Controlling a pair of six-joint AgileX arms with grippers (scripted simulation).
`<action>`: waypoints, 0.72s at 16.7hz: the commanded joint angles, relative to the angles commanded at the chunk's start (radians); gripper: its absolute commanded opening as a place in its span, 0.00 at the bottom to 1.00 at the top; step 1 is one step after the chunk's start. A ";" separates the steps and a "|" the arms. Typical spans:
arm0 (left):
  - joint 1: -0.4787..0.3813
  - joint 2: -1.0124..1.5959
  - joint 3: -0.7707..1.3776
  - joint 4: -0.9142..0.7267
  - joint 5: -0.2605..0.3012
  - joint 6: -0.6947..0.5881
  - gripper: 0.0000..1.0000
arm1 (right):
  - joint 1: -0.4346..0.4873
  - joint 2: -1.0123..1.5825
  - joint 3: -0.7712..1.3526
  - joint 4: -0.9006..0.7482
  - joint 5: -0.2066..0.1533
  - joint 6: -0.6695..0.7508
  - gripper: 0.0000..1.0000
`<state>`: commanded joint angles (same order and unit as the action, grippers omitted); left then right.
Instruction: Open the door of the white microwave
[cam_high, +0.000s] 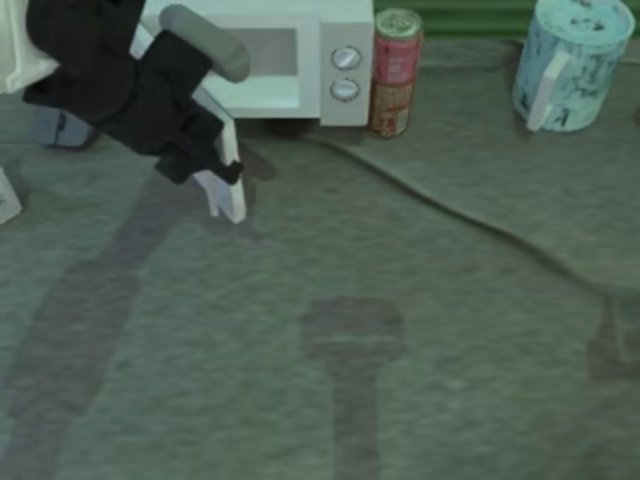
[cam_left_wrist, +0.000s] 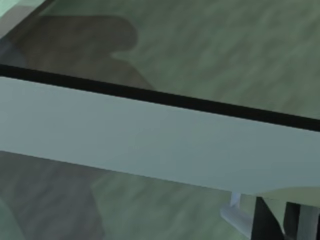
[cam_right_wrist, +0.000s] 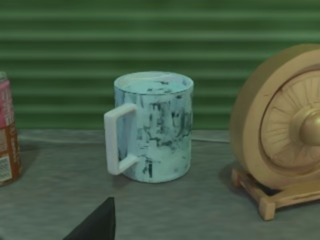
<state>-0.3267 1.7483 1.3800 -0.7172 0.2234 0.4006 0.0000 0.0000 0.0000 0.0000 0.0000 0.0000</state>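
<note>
The white microwave (cam_high: 345, 40) stands at the back of the table, its two silver knobs facing front and its cavity (cam_high: 265, 60) exposed. The door (cam_high: 232, 190) is swung out toward the front and shows edge-on as a thin white panel. My left gripper (cam_high: 222, 172) sits at the door's free end, shut on it. The left wrist view is crossed by the door's white edge (cam_left_wrist: 150, 135), with the dark fingers (cam_left_wrist: 261, 222) at its handle. My right arm is out of the top view; its wrist view shows a single dark finger (cam_right_wrist: 102, 222).
A red drink can (cam_high: 395, 70) stands right against the microwave's right side. A pale marbled mug (cam_high: 570, 60) with a white handle sits at the back right. The right wrist view shows that mug (cam_right_wrist: 155, 125) beside a wooden wheel ornament (cam_right_wrist: 285, 125).
</note>
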 joint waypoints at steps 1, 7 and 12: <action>0.000 0.000 0.000 0.000 0.000 0.000 0.00 | 0.000 0.000 0.000 0.000 0.000 0.000 1.00; 0.000 0.000 0.000 0.000 0.000 0.000 0.00 | 0.000 0.000 0.000 0.000 0.000 0.000 1.00; 0.008 -0.003 -0.004 -0.007 0.019 0.032 0.00 | 0.000 0.000 0.000 0.000 0.000 0.000 1.00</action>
<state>-0.3186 1.7454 1.3763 -0.7247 0.2428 0.4328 0.0000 0.0000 0.0000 0.0000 0.0000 0.0000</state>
